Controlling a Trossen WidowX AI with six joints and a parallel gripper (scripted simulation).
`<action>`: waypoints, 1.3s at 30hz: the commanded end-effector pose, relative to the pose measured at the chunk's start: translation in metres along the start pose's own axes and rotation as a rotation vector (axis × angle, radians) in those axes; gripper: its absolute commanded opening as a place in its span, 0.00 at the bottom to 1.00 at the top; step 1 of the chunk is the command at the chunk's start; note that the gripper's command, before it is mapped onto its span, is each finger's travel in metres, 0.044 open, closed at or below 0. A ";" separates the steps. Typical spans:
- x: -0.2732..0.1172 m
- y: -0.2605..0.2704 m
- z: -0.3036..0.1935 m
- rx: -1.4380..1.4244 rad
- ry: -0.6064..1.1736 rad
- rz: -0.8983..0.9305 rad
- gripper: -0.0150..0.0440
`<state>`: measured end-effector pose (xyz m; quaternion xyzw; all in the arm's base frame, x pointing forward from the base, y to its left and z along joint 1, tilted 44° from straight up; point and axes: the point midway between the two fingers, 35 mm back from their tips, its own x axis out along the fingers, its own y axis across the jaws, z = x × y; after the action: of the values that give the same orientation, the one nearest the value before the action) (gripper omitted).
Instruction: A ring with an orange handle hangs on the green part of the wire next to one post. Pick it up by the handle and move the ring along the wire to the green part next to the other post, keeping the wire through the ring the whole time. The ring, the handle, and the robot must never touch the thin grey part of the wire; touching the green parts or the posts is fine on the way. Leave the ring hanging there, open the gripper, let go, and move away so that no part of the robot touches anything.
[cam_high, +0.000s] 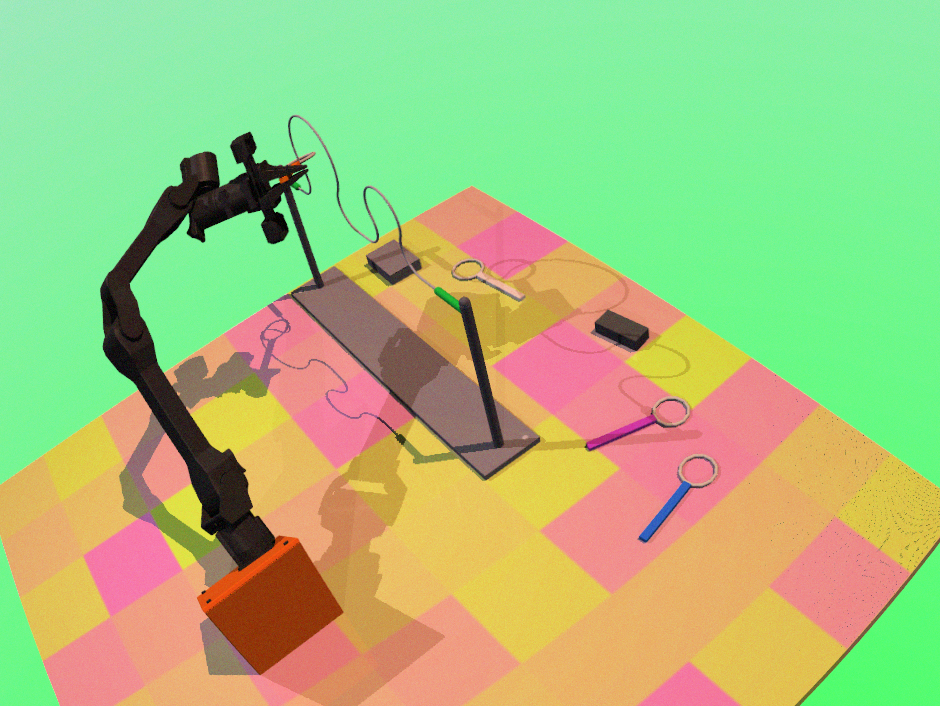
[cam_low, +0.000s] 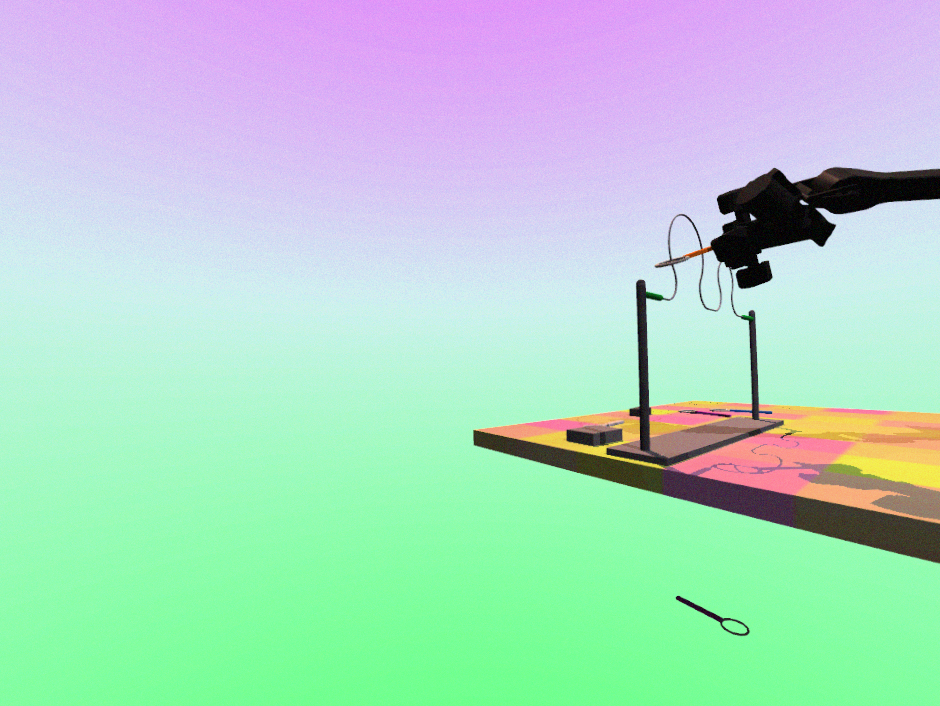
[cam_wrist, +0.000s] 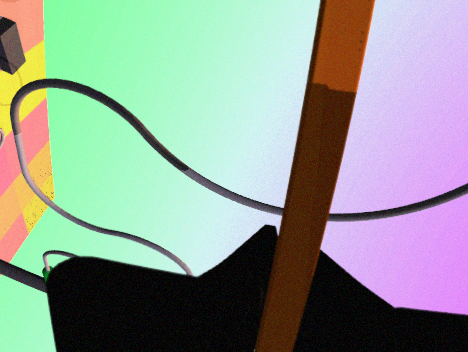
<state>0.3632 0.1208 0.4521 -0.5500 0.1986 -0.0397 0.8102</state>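
My gripper (cam_high: 302, 171) (cam_low: 712, 249) (cam_wrist: 277, 238) is shut on the orange handle (cam_high: 294, 164) (cam_low: 699, 251) (cam_wrist: 325, 125), high near the far post (cam_high: 305, 243) (cam_low: 642, 364). The thin pale ring (cam_high: 312, 155) (cam_low: 661, 265) is seen nearly edge-on, around the rising grey wire (cam_high: 338, 182) (cam_low: 683, 215) (cam_wrist: 240, 199) just above the far post's green part (cam_high: 296, 185) (cam_low: 653, 296). Whether ring and wire touch cannot be told. The ring is outside the wrist view. The other green part (cam_high: 448, 297) (cam_low: 746, 317) meets the near post (cam_high: 480, 372) (cam_low: 753, 364).
The posts stand on a long grey base (cam_high: 341, 319). Beyond it lie a grey block (cam_high: 392, 262), a black block (cam_high: 621, 330) and loose rings with a white handle (cam_high: 501, 286), a magenta handle (cam_high: 623, 433) and a blue handle (cam_high: 664, 512).
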 end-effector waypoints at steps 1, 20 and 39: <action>0.000 -0.001 0.000 0.045 -0.003 0.020 0.00; 0.000 0.007 0.002 0.244 -0.016 0.147 0.00; -0.001 0.014 0.004 0.440 -0.031 0.275 0.00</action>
<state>0.3616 0.1308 0.4388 -0.3489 0.2449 0.0332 0.9040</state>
